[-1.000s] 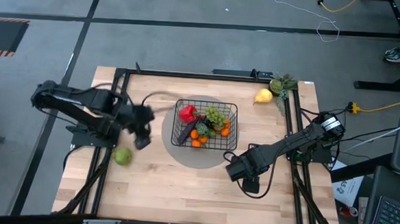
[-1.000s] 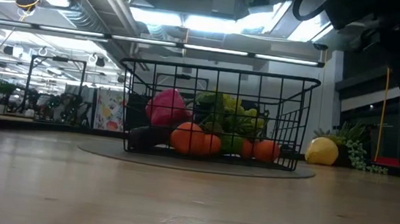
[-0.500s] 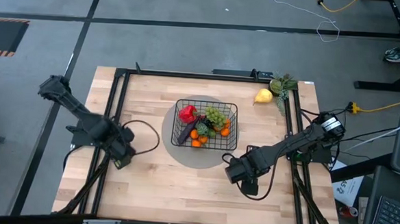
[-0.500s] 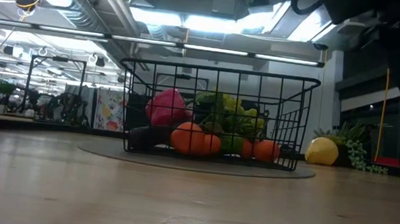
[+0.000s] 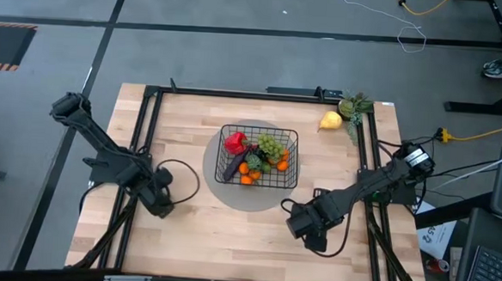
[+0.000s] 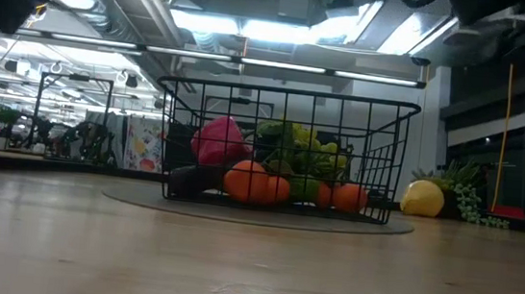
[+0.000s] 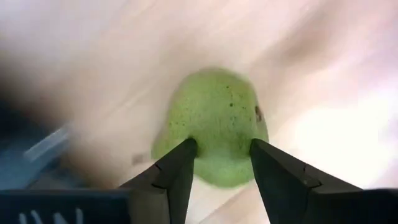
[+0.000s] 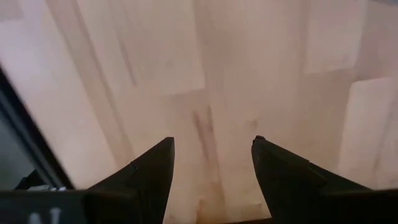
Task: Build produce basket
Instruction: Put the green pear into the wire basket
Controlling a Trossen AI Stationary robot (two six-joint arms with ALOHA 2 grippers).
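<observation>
At the bench's left edge, the left claw is down low over the wood, and its wrist view shows a green apple at the two fingers, which are spread less wide than the fruit; whether they press on it, only flank it or stop short of it cannot be told, and the apple seems to rest on the wood. From above the apple is hidden under the claw. Mid-bench, on a round grey mat, stands the basket, well apart from both claws. It holds a red pepper, green grapes, oranges and a dark piece low against its left side, as the low view shows. A yellow pear lies at the far right corner, just beside a bunch of green leaves. The right claw waits near the front right of the bench, its fingers well apart over bare wood with nothing between them.
</observation>
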